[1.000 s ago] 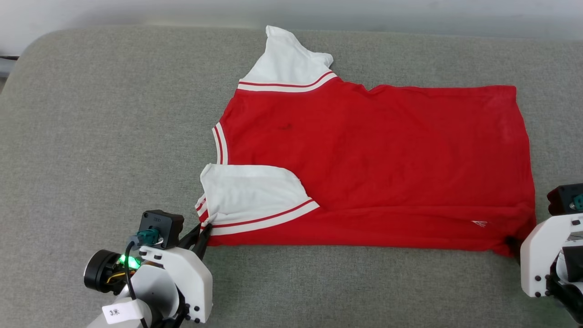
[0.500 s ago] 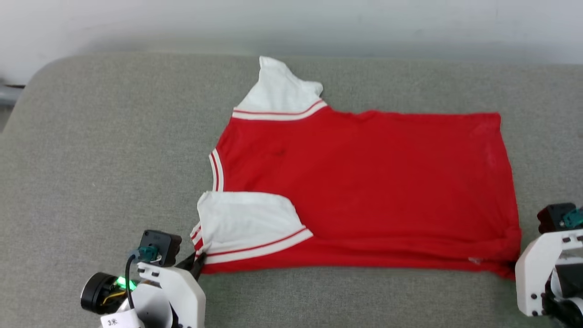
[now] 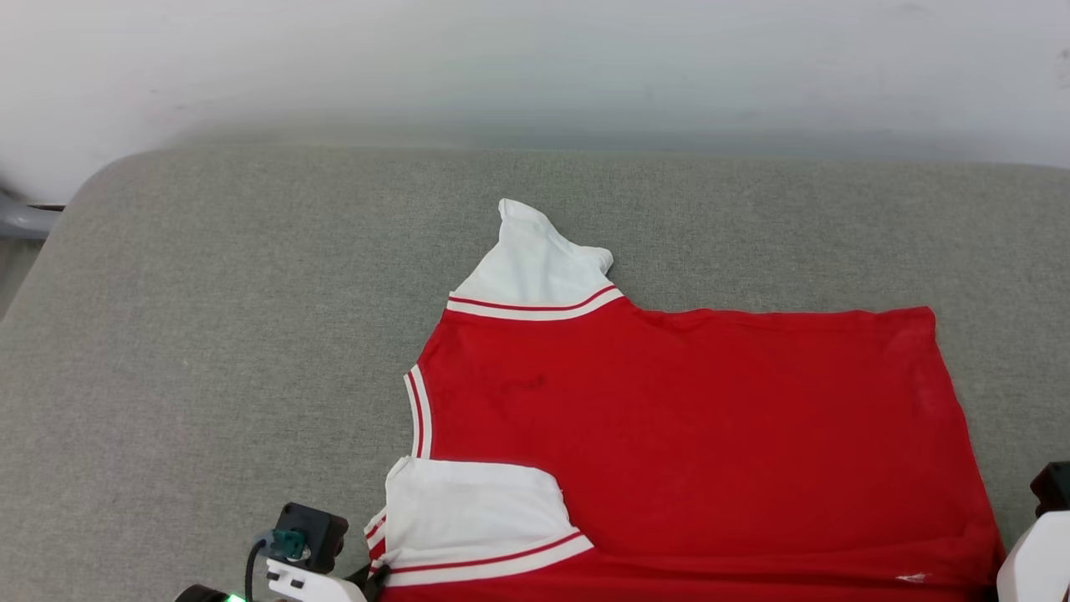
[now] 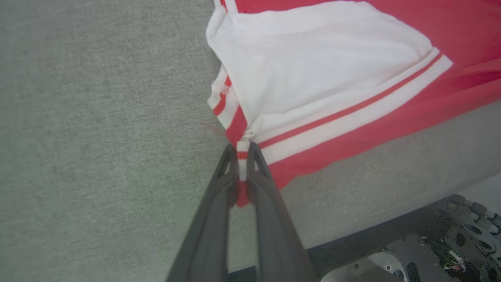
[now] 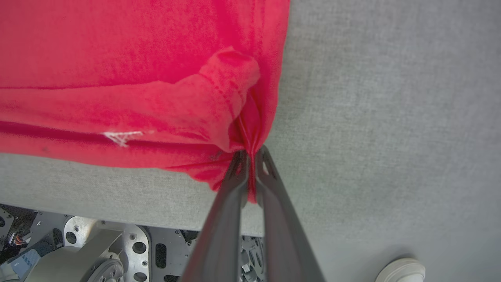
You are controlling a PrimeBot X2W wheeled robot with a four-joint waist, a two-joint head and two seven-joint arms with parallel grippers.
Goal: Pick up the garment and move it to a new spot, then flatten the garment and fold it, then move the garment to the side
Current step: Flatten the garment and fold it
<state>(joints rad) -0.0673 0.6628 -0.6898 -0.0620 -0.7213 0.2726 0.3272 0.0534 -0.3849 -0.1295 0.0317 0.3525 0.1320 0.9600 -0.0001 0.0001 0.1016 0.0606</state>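
The garment [image 3: 685, 435], a red T-shirt with white striped-trim sleeves, lies spread on the grey cushion, neck toward the left, plain red face up. Its near sleeve [image 4: 313, 74] is folded over the body. My left gripper [image 4: 242, 150] is shut on the striped corner of the garment [image 4: 242, 156] by that sleeve; in the head view its fingers [image 3: 374, 577] sit at the bottom edge. My right gripper [image 5: 250, 154] is shut on the bunched red hem corner of the garment [image 5: 219, 86] at the near right. A white part of the right arm [image 3: 1036, 560] shows at the lower right.
The grey cushion [image 3: 217, 351] stretches wide to the left and behind the shirt, up to a pale wall [image 3: 535, 67]. Its near edge [image 5: 117, 196] lies close under both grippers, with the robot's metal base [image 5: 101, 250] below it.
The head camera has tilted up, so the shirt sits lower in the picture. The right gripper has closed on the hem corner. The left gripper keeps its hold.
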